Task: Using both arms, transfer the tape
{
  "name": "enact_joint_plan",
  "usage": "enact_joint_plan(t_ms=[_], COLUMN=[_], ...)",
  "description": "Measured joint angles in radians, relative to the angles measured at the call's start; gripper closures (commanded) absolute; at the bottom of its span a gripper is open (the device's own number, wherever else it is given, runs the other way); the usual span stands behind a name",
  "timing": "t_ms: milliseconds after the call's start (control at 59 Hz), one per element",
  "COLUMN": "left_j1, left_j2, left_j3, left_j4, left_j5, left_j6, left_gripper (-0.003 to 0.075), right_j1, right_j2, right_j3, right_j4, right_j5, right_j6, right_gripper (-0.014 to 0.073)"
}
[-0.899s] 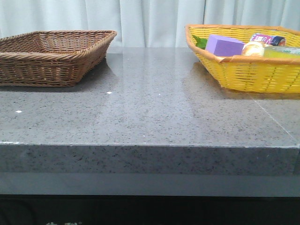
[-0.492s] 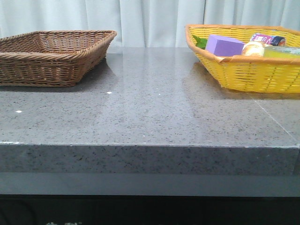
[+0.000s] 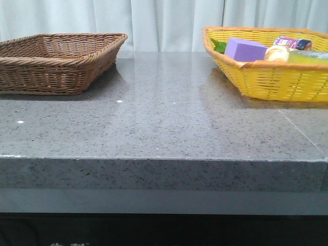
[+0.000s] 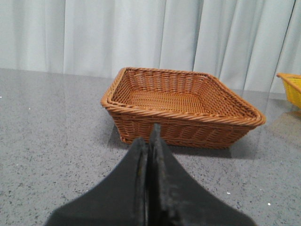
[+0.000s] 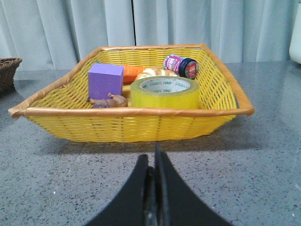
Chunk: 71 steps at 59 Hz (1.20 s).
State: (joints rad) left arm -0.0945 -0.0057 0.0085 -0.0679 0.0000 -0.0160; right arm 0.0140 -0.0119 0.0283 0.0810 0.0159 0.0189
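Note:
The tape (image 5: 164, 92), a wide translucent yellow-green roll, lies flat inside the yellow wicker basket (image 5: 131, 123); in the front view only its top edge (image 3: 307, 56) shows over the basket's rim at the far right. My right gripper (image 5: 153, 157) is shut and empty, low over the table a short way in front of that basket. My left gripper (image 4: 151, 134) is shut and empty, facing the empty brown wicker basket (image 4: 181, 123). Neither arm shows in the front view.
The yellow basket (image 3: 271, 77) also holds a purple block (image 5: 105, 80), a cream-orange round thing (image 5: 153, 73), an orange piece, a small dark-capped jar (image 5: 181, 65) and a brown knobbly piece. The brown basket (image 3: 56, 72) stands far left. White curtains hang behind the grey stone table (image 3: 164, 128).

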Motion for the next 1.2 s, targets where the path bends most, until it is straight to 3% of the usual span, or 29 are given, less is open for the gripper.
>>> enact_joint_plan(t_ms=[187, 441, 814, 1204], left_j1=[0.000, 0.000, 0.000, 0.000], left_j2=[0.000, 0.041, 0.365, 0.594], left_j3=[-0.037, -0.328, -0.738, -0.768], left_j4=[0.000, 0.000, 0.000, -0.006], left_j5=[0.025, 0.162, 0.501, 0.548], left_j6=[0.000, 0.000, 0.000, 0.000], left_gripper=[0.0740, 0.0740, 0.0740, 0.0740], right_j1=[0.000, 0.000, 0.000, 0.000], right_j2=[0.000, 0.010, 0.345, 0.620], right_j3=[-0.065, -0.320, -0.746, -0.796], right_j4=[0.000, 0.000, 0.000, 0.000], right_j5=[0.019, 0.163, 0.511, 0.607], right_j6=[0.000, 0.000, 0.000, 0.000], right_gripper=[0.0662, 0.0662, 0.0662, 0.0662])
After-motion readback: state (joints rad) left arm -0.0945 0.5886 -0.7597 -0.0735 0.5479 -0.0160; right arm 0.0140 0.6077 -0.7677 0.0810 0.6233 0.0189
